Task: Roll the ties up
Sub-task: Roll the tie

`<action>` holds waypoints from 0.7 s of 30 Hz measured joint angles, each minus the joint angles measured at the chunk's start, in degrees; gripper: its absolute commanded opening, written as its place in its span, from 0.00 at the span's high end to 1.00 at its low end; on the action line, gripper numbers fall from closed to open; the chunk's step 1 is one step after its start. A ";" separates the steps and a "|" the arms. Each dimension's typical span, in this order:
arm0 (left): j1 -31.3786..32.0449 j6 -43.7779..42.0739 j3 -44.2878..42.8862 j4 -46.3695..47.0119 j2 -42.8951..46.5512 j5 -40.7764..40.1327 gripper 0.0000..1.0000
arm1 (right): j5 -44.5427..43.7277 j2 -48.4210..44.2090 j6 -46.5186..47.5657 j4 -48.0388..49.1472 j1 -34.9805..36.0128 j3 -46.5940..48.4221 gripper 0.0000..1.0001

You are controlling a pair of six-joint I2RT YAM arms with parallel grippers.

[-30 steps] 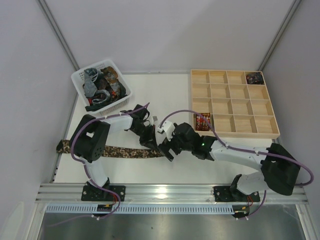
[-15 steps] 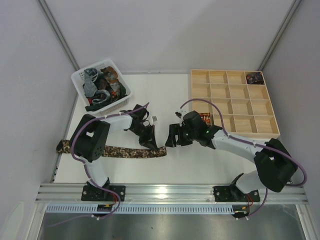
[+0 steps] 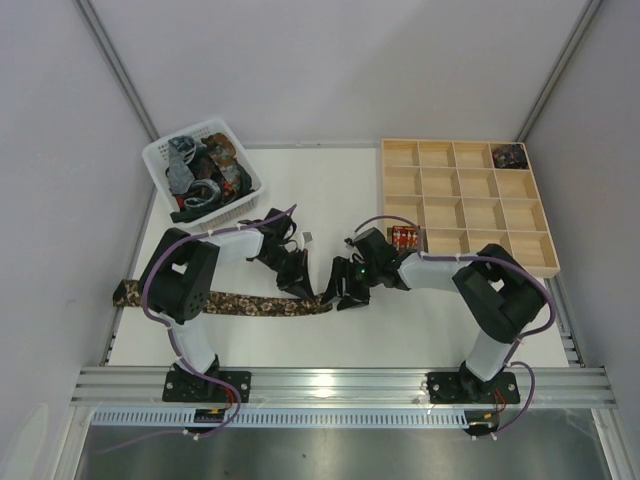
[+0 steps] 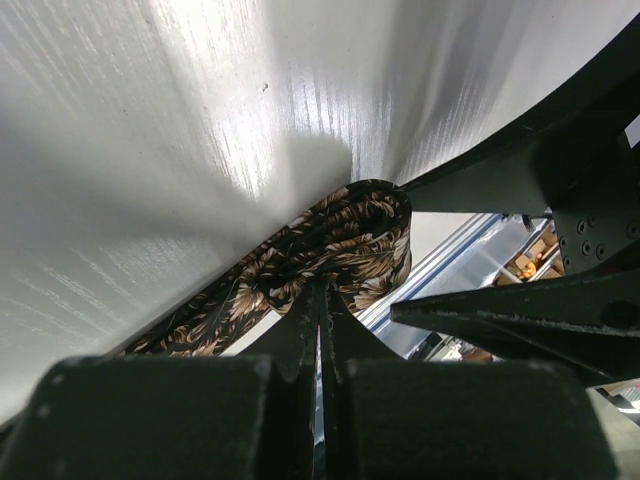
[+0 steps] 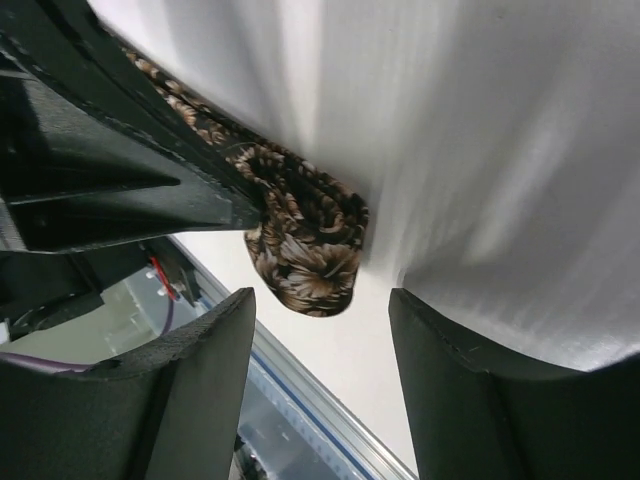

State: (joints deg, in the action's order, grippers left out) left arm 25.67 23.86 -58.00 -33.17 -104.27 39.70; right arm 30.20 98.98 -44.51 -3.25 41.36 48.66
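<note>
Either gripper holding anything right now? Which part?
Left gripper is shut on the brown floral tie, pinching its folded-over end. Right gripper is open, jaws astride that end, holding nothing.

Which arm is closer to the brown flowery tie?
Left. The left end effector is shut on the brown tie's folded end; the right end effector stands open astride it, not yet closed.

brown tie: stretch hidden under left arm (top view) | basket ties: indistinct
</note>
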 measured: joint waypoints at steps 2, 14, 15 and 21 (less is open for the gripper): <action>-0.02 0.00 0.00 0.02 0.00 0.00 1.00 | 0.72 0.24 -1.09 1.27 0.00 0.00 0.38; -0.09 0.00 0.00 0.02 0.00 -0.02 0.99 | 2.75 2.78 -5.86 6.19 -0.26 -0.07 0.41; -0.09 0.00 0.00 0.04 0.00 -0.02 0.99 | 2.75 3.13 -5.95 6.14 -0.26 -0.07 0.42; -0.09 0.00 0.00 0.04 0.00 -0.02 1.00 | 2.95 3.72 -6.32 6.14 -0.33 -0.07 0.43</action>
State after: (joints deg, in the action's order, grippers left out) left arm 25.58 23.86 -58.00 -33.12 -104.27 39.68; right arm 33.15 102.69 -50.83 2.90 41.04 48.60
